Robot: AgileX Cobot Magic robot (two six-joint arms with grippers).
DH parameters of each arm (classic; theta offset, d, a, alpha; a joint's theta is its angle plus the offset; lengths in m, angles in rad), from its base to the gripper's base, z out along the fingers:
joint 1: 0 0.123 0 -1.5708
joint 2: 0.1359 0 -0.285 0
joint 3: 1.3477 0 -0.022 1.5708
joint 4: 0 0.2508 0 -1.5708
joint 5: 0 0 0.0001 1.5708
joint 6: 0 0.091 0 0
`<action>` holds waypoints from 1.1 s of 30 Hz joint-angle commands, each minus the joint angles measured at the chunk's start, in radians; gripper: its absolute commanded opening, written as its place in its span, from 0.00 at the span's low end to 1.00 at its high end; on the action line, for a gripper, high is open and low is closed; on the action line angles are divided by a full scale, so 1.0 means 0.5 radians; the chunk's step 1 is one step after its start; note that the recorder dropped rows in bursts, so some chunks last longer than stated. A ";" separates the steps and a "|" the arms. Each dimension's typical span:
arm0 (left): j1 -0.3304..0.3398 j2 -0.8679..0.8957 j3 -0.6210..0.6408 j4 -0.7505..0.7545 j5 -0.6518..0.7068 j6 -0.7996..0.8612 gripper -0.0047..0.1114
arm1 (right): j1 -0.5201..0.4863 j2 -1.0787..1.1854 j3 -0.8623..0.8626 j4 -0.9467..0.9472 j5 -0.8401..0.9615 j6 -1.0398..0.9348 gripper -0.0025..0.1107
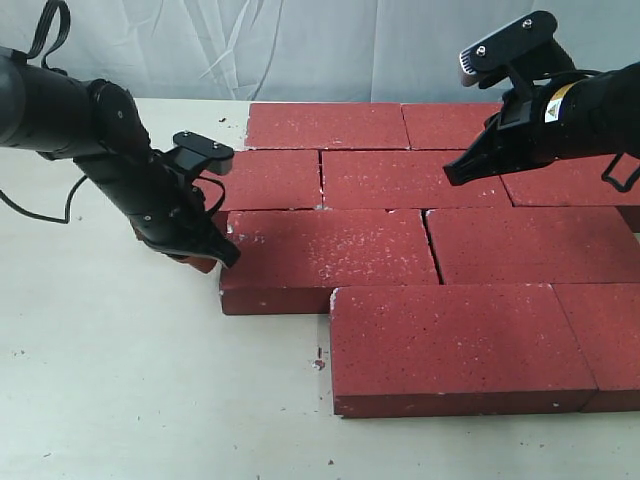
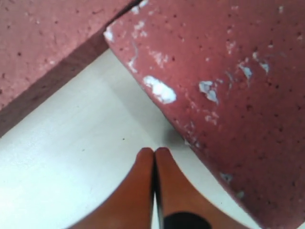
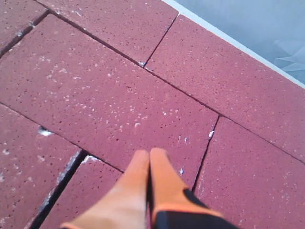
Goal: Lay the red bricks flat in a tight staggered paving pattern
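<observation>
L hand [image 2: 154, 150] closed, empty, angled down at red bricks [image 1: 330, 250] corner | R hand [image 3: 150, 151] closed, above them

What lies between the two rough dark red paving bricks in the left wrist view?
Left wrist view: only a bare wedge of cream tabletop separates the plainer brick from the white-flecked brick; the shut, orange-tipped left gripper points into it.

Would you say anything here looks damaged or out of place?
The dark red rectangular paving brick nearest the left pincer has white chipped patches along its corner edge; red crumbs lie on the pale table.
</observation>
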 commanded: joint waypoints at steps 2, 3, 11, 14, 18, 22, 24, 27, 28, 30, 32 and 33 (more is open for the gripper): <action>-0.015 -0.004 0.007 0.072 0.030 -0.072 0.04 | -0.008 0.005 0.011 -0.008 -0.022 -0.009 0.01; -0.015 -0.013 0.007 0.101 0.035 -0.072 0.04 | -0.008 0.005 0.011 -0.008 -0.022 -0.009 0.01; -0.011 -0.356 -0.034 0.564 0.269 -0.320 0.04 | 0.089 0.002 0.011 0.147 -0.017 -0.009 0.01; -0.011 -0.469 -0.034 0.843 0.338 -0.448 0.04 | 0.136 0.005 -0.048 0.142 0.079 -0.027 0.01; 0.059 -0.587 -0.034 1.159 0.456 -0.791 0.04 | 0.131 0.009 -0.469 0.142 0.757 -0.027 0.01; 0.287 -0.747 -0.014 1.046 0.580 -0.804 0.04 | 0.131 0.009 -0.720 -0.137 1.390 -0.011 0.01; 0.343 -0.925 0.074 0.999 0.477 -0.799 0.04 | 0.119 -0.020 -0.725 -0.247 1.532 0.053 0.01; 0.347 -1.144 0.203 0.982 0.306 -0.804 0.04 | 0.020 -0.071 -0.726 -0.124 1.561 0.067 0.01; 0.347 -1.210 0.245 0.959 0.235 -0.804 0.04 | -0.015 -0.083 -0.726 -0.080 1.570 0.067 0.01; 0.347 -1.379 0.354 0.856 0.113 -0.786 0.04 | -0.104 -0.132 -0.726 -0.045 1.593 0.067 0.01; 0.347 -1.532 0.463 0.835 0.071 -0.786 0.04 | -0.184 -0.199 -0.703 -0.031 1.612 0.067 0.01; 0.347 -1.601 0.522 0.835 0.060 -0.786 0.04 | -0.225 -0.251 -0.669 -0.031 1.594 0.067 0.01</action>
